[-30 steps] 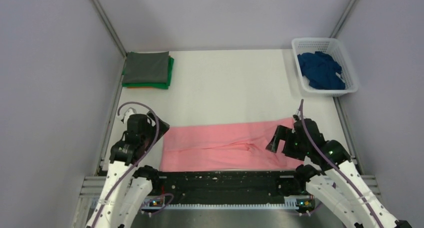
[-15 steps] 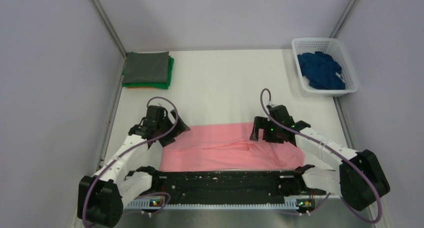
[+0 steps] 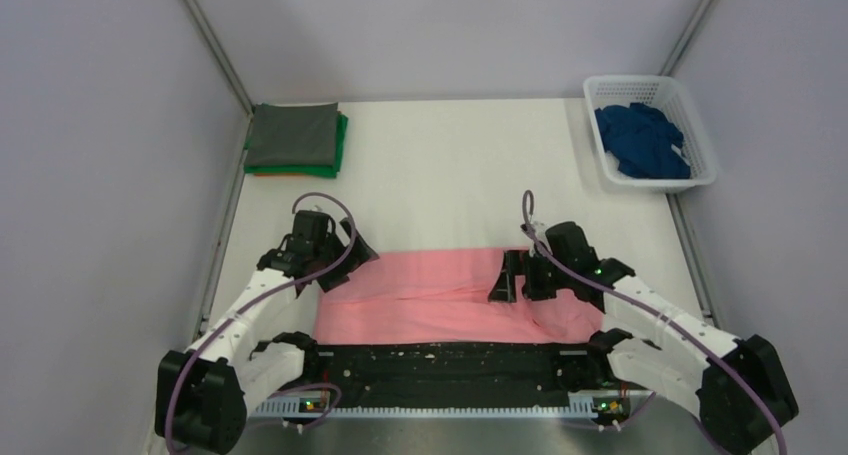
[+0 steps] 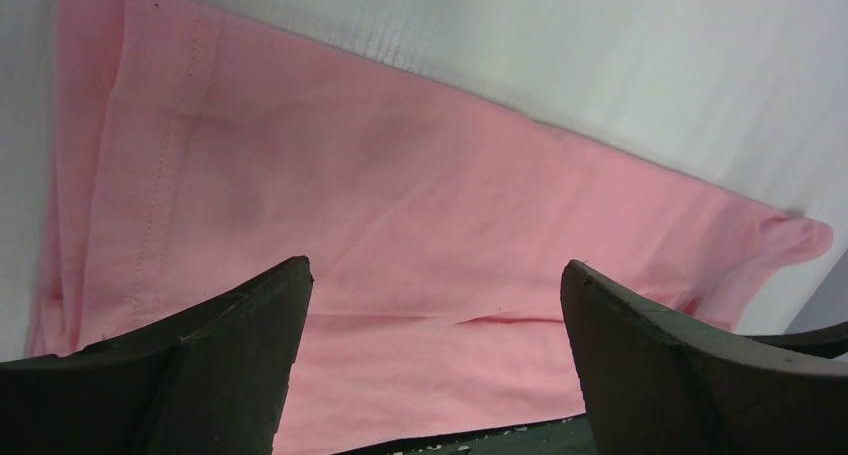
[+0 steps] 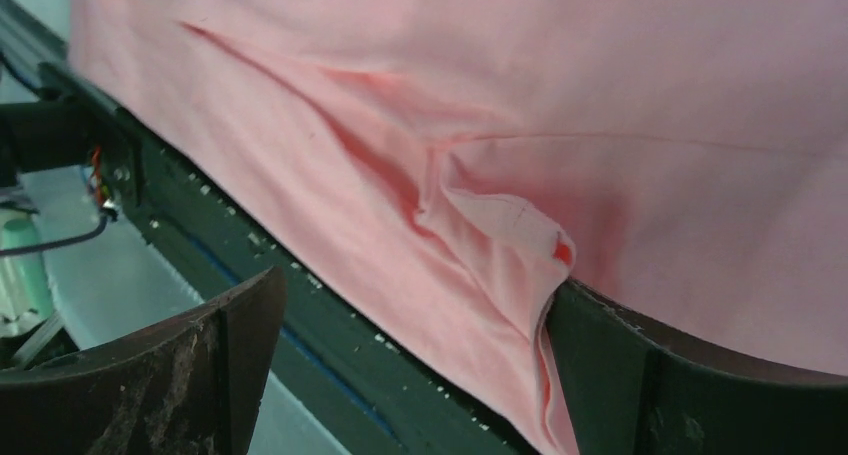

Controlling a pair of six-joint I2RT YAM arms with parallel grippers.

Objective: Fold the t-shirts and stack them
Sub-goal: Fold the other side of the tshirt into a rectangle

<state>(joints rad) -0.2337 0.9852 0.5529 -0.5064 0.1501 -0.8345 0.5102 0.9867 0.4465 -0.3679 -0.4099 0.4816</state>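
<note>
- The salmon-pink t-shirt (image 3: 440, 290) lies spread flat in a wide band across the near part of the worktop (image 3: 450, 175), and its near edge reaches the black rail (image 3: 440, 360) at the front.
- In the right wrist view a creased fold runs through the cloth, ending in a small raised flap of the same pink cloth.
- The left gripper (image 3: 350, 260) hangs over the shirt's far left corner. Its jaws are spread wide and there is nothing between them, only pink cloth below.
- The right gripper (image 3: 518, 278) is over the right half of the shirt, also wide open and holding nothing. The raised fold lies just beside one finger (image 5: 650, 375); whether it touches cannot be told.
- At the far left corner of the worktop sits a folded stack with a grey t-shirt (image 3: 292, 135) on top, a green t-shirt (image 3: 341, 145) beneath it and an orange t-shirt (image 3: 265, 173) showing only as a thin edge at the bottom.
- At the far right a dark blue t-shirt (image 3: 642, 140) lies crumpled inside a white lattice basket (image 3: 650, 83).
</note>
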